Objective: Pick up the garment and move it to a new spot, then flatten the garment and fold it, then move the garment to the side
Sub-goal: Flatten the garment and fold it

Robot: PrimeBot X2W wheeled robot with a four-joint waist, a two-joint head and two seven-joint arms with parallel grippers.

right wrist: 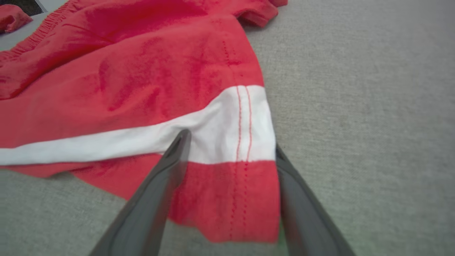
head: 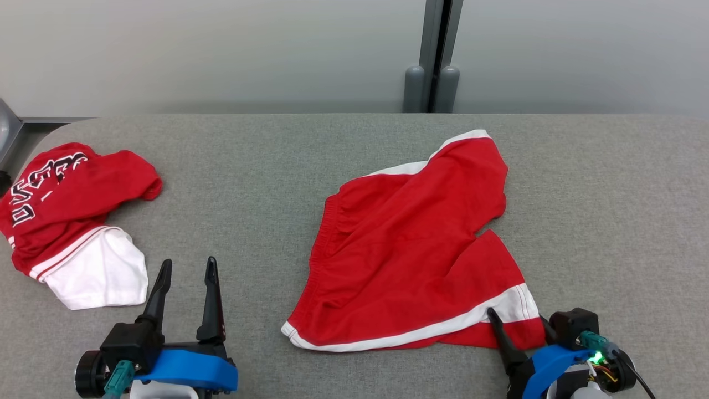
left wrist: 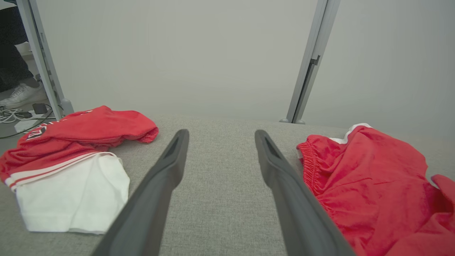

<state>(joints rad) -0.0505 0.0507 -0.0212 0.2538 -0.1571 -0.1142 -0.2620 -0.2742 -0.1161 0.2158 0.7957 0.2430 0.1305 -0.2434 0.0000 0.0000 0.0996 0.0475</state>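
Red shorts (head: 410, 249) lie rumpled centre-right on the worktop (head: 249, 183); the right fingers (head: 503, 339), lower right, straddle the hem corner wide open and empty, apparently poised to pinch, while the left fingers (head: 210, 299) hover open and empty at lower left.

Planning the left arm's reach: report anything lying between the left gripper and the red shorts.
Nothing visible stands between them. Bare table separates the left gripper from the red shorts. The other red-and-white garment lies to the gripper's left, off that path.
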